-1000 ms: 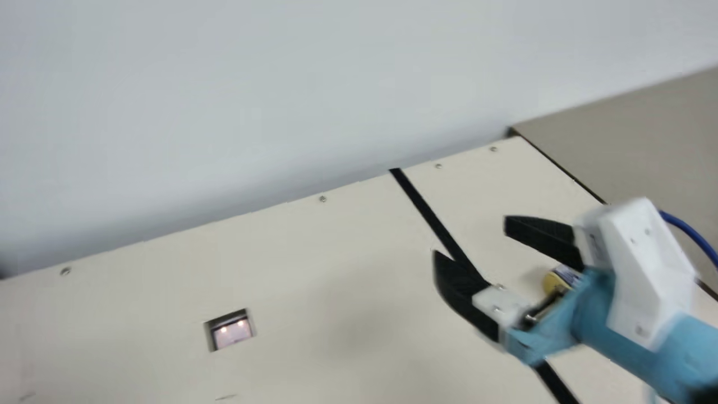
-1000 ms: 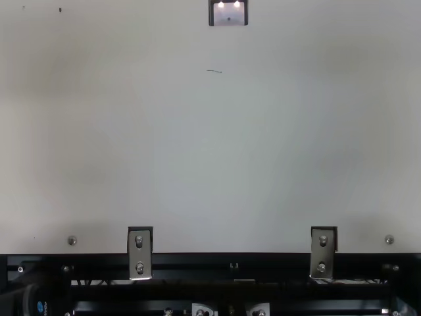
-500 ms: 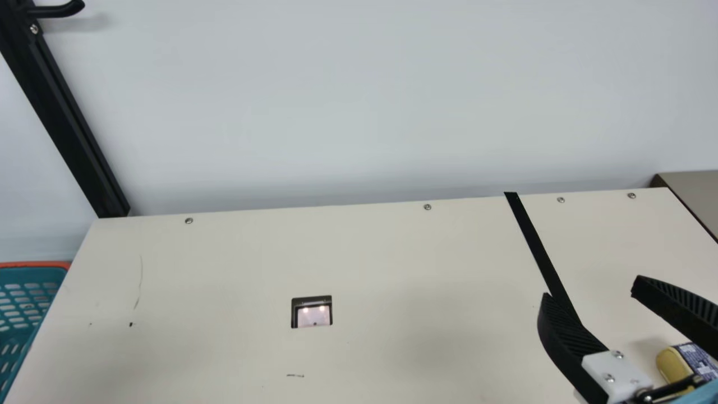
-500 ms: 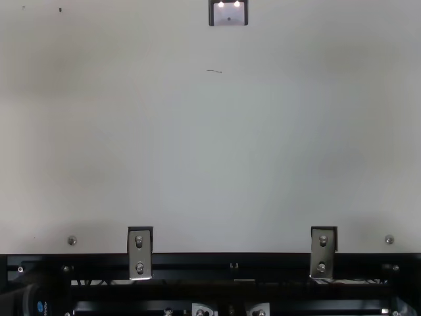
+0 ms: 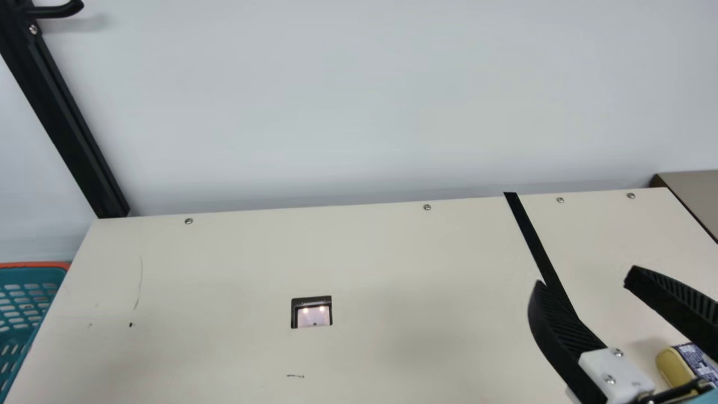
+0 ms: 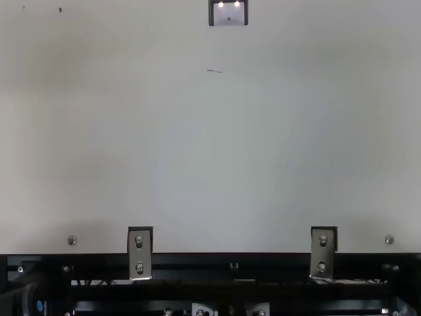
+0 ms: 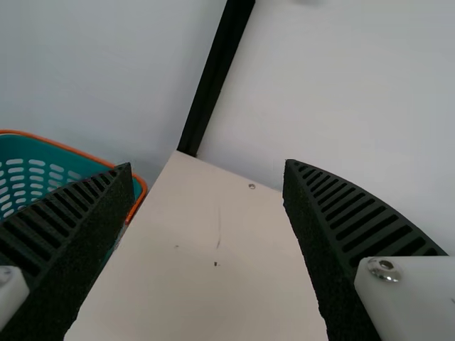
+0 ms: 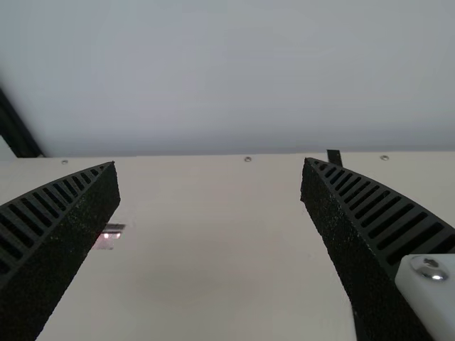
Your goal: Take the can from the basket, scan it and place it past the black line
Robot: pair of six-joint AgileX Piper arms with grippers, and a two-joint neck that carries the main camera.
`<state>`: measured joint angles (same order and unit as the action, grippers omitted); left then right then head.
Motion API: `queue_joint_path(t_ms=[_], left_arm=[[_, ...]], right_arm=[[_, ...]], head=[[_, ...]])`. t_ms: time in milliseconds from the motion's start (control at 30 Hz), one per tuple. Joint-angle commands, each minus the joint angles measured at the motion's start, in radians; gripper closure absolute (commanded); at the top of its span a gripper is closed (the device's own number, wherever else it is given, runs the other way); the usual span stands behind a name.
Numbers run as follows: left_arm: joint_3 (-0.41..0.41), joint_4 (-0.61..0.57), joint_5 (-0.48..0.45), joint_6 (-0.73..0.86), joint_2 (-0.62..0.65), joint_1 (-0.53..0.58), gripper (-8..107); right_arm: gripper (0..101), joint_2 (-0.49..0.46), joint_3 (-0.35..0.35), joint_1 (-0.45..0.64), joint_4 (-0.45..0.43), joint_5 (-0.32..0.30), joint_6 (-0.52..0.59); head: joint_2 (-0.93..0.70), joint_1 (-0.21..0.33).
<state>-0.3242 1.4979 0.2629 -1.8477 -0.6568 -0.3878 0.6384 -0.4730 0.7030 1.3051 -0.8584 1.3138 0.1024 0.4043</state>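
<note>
A pale, plain wall (image 5: 359, 101) rises behind the flat cream tabletop (image 5: 404, 325). Over the last half second, the right gripper (image 5: 585, 276) has shifted slightly up in the main view, its black ribbed fingers apart and empty, while the yellow-ended can with a dark blue label (image 5: 675, 366) has stayed lying past the straight black line (image 5: 533, 241). Placement therefore looks finished; whether it was scanned, I can't tell. The left gripper (image 7: 207, 165) is spread too, holding nothing. The can's far end is cut off, and a finger and linkage partly cover it.
</note>
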Motion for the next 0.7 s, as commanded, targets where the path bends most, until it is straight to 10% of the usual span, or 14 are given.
queue_joint_path(t_ms=[0,667], left_arm=[[0.015,-0.061,-0.001,0.051,0.024,0.018,9],[0.210,-0.295,-0.114,0.265,0.206,0.155,9]], right_arm=[[0,-0.037,0.015,-0.005,0.034,-0.003,-0.015],[0,-0.249,0.220,-0.010,0.024,-0.036,-0.067]], head=[[-0.004,0.032],[-0.004,0.032]])
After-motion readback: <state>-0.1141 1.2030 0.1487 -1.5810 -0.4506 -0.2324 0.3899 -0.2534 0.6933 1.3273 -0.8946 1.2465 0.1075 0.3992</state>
